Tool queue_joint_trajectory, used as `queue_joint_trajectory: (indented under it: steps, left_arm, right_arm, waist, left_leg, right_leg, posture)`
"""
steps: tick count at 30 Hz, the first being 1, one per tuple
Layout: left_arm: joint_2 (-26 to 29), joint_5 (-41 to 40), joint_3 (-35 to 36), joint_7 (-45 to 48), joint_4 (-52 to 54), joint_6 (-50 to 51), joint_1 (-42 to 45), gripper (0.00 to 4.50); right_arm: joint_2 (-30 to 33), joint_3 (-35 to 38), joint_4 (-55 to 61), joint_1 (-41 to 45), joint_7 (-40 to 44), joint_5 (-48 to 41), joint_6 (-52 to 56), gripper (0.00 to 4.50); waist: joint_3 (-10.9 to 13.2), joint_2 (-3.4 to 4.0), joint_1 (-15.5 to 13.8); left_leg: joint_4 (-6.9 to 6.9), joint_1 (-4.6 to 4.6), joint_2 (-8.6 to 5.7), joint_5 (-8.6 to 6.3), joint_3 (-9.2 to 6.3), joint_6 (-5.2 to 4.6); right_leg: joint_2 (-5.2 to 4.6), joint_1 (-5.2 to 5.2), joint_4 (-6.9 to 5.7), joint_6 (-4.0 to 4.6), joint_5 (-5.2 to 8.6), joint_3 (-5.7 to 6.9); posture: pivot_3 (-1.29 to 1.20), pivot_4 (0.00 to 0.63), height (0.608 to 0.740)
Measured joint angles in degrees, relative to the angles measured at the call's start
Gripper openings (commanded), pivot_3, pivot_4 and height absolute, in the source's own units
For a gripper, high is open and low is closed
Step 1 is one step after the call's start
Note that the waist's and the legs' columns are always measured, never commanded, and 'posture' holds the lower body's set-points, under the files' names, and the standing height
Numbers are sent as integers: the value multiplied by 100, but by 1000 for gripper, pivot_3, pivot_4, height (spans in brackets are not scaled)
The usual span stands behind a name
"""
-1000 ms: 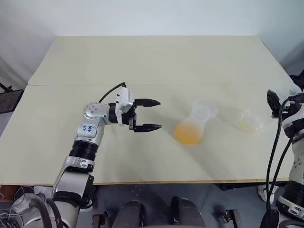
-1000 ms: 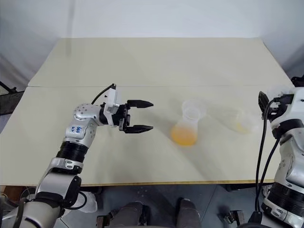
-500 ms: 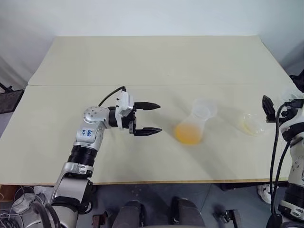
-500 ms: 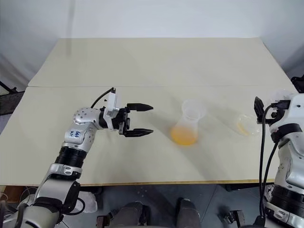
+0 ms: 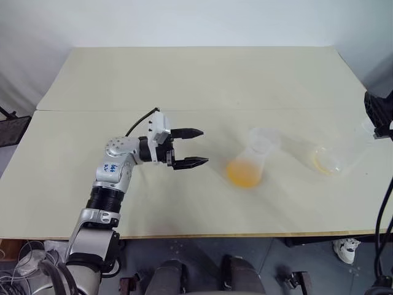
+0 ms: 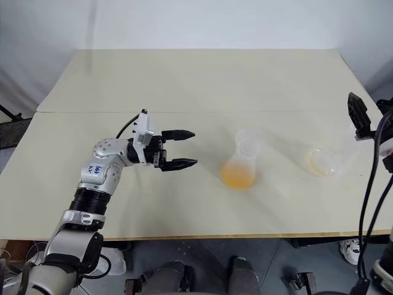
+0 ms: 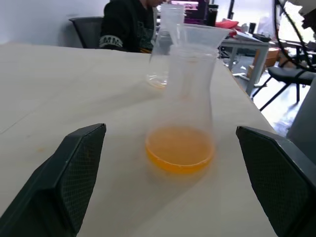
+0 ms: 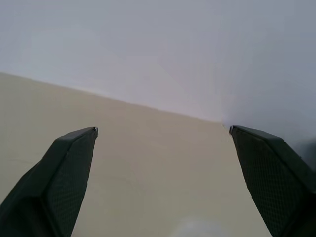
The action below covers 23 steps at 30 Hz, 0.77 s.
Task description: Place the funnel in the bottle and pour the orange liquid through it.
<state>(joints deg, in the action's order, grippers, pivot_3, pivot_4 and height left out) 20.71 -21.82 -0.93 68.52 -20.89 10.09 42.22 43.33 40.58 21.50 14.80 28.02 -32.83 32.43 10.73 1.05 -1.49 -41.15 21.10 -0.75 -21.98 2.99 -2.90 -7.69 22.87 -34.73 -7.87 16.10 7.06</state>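
Note:
The bottle [image 5: 250,161] stands upright right of the table's middle, with the clear funnel [image 5: 263,140] seated in its neck. The orange liquid [image 5: 244,173] pools in its wide base. My left gripper [image 5: 191,147] hovers level just left of the bottle, pointing at it, open and empty. In the left wrist view the bottle [image 7: 181,103] stands between the two fingers [image 7: 74,168], a little beyond their tips. My right gripper [image 8: 163,131] is raised at the table's right edge, open with nothing in it; one finger [image 6: 355,112] shows there.
A second clear flask [image 5: 326,161] stands right of the bottle, with only a yellowish trace at its bottom. The cream table [image 5: 184,80] has a seam across it. Past the table's far side, the left wrist view shows a seated person in black [image 7: 126,24] and chairs.
My right gripper has opened, let go of the second flask and risen away from it toward the right edge. The flask stays standing. The left gripper has barely moved.

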Motion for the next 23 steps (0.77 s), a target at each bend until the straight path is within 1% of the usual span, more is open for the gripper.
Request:
queue_joint_trajectory:
  steps: [2, 5, 8, 9, 11, 13, 15, 18, 23]
  left_arm:
    - [68, -89, 93, -3, 57, 90, -20, 4500]
    - [302, -203, 189, 212, 156, 140, -105, 4500]
    - [570, -219, 221, 484, 185, 57, -374, 4500]
    - [623, -230, 222, 552, 191, 48, -470, 4500]
    - [770, -269, 284, 717, 191, 38, -749, 4500]
    - [861, -300, 366, 805, 184, -12, -942, 4500]
    - [887, -299, 415, 845, 160, -49, -976, 4500]
    - [913, -287, 415, 861, 160, -93, -975, 4500]
    - [941, -289, 423, 843, 226, -45, -979, 4500]
  right_arm:
    - [185, 145, 413, -423, 364, -487, 293, 4473]
    - [241, 541, 1011, -1222, 958, -1328, 658, 4473]
    - [248, 1077, 1557, -2446, 1688, -1874, 811, 4473]
    - [225, 1185, 1678, -2845, 1911, -1871, 762, 4473]
    - [-19, 1201, 1890, -4013, 2610, -1574, 420, 4473]
    - [-298, 1020, 1798, -4659, 3070, -1135, -13, 4473]
    - [-458, 771, 1500, -4840, 3288, -700, -534, 4473]
    - [-568, 443, 1014, -4782, 3503, -279, -1230, 4473]
    - [-591, 41, 421, -4430, 3533, 19, -1815, 4473]
  waist:
    - [0, -1, -8]
    - [0, -1, -8]
    - [0, -2, -17]
    - [0, -2, -23]
    - [0, -8, -35]
    - [1, -9, -32]
    - [1, -12, -5]
    - [0, -14, 8]
    - [0, -13, 9]
  left_leg:
    - [1, 1, 1, 0, -4, 0]
    - [4, -1, 0, 0, -4, 0]
    - [5, -4, -1, -1, -2, -1]
    - [5, -5, -2, -1, -1, -1]
    - [6, -10, 0, -1, -7, -2]
    - [5, -11, -3, -3, 0, -5]
    - [2, -19, -9, -1, 13, -12]
    - [16, -60, -8, -2, 25, -11]
    - [21, -63, -1, -5, 27, -4]
  right_leg:
    - [0, 0, 0, 0, 0, 4]
    - [0, -1, 2, 0, 0, 4]
    - [0, -7, 10, 0, 0, 1]
    - [0, -10, 13, 0, 0, -1]
    - [4, -20, 22, 0, 0, -1]
    - [4, -22, 30, 0, 0, -15]
    - [1, -31, 40, -1, 0, -34]
    - [1, -51, 43, -2, -2, -56]
    - [4, -37, 19, -2, -2, -58]
  posture:
    - [0, 150, 740]
    - [0, 150, 740]
    - [0, 150, 740]
    - [0, 150, 740]
    - [0, 150, 740]
    - [0, 150, 740]
    - [0, 150, 740]
    - [0, 150, 740]
    - [0, 150, 740]
